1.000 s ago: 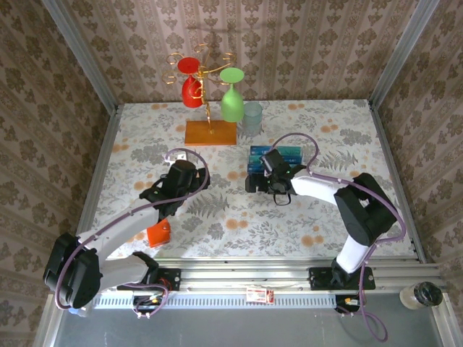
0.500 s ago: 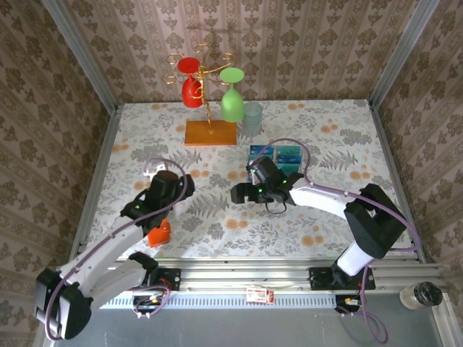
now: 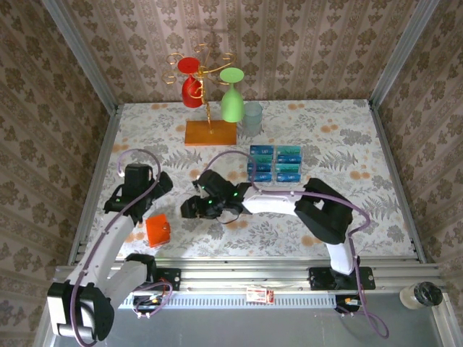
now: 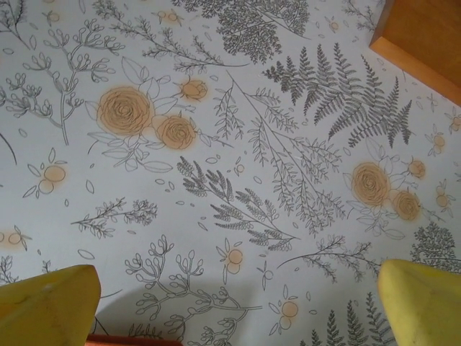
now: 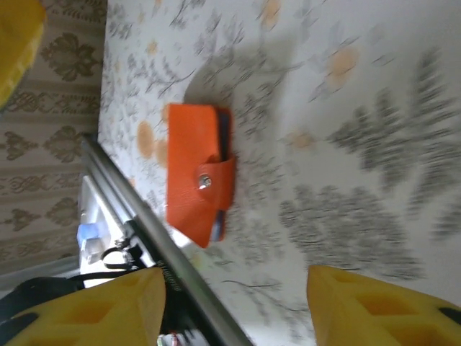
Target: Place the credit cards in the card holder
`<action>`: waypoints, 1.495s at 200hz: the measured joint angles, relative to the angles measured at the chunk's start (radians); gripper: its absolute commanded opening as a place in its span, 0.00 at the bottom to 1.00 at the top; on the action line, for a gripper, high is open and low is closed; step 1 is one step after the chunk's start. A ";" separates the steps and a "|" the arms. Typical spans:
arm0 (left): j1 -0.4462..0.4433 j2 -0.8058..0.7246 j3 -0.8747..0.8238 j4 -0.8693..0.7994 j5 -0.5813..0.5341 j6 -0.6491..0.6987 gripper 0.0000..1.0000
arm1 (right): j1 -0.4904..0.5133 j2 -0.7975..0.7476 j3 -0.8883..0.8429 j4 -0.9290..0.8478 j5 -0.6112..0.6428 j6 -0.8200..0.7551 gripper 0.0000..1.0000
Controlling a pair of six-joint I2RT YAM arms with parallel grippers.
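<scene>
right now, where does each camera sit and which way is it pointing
top external: above and behind the robot, looking down on the table; left arm, right arm show
left wrist: on the left arm, facing down at the table; left gripper at the bottom
right wrist: on the right arm, slanted toward the card holder; right gripper at the bottom
shared: top external and right wrist both see the card holder

Looking like a robot test cell dressed up as a home, not a real room. Wallpaper panels (image 3: 325, 43) are boxing in the floral-covered counter (image 3: 362, 217) beyond and to both sides of the right tool (image 3: 197, 208). Bare aluminium posts (image 3: 79, 54) are framing the corners. An extrusion rail (image 3: 246, 278) is carrying the arm bases behind the left tool (image 4: 230, 295). A wine-glass stand (image 3: 210, 108) is sitting far beyond both.
</scene>
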 measured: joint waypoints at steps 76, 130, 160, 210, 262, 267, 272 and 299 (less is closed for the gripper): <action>0.065 0.027 0.035 -0.005 0.100 0.074 1.00 | 0.097 0.076 0.003 0.134 0.002 0.276 0.34; 0.072 0.002 0.035 -0.007 0.128 0.088 1.00 | 0.117 0.140 0.003 0.175 0.018 0.358 0.35; 0.072 -0.010 0.035 -0.009 0.135 0.092 1.00 | 0.127 0.177 0.020 0.183 0.019 0.374 0.35; 0.077 -0.030 0.035 -0.018 0.142 0.098 1.00 | 0.130 0.204 0.072 0.190 0.019 0.388 0.35; 0.077 -0.031 0.028 -0.020 0.153 0.099 1.00 | 0.130 0.244 0.114 0.190 0.018 0.390 0.34; 0.077 -0.031 0.027 -0.020 0.153 0.099 1.00 | 0.130 0.250 0.117 0.191 0.018 0.391 0.33; 0.077 -0.031 0.025 -0.020 0.154 0.099 1.00 | 0.130 0.254 0.119 0.193 0.014 0.391 0.32; 0.077 -0.031 0.019 -0.019 0.157 0.099 1.00 | 0.130 0.269 0.139 0.197 0.010 0.390 0.16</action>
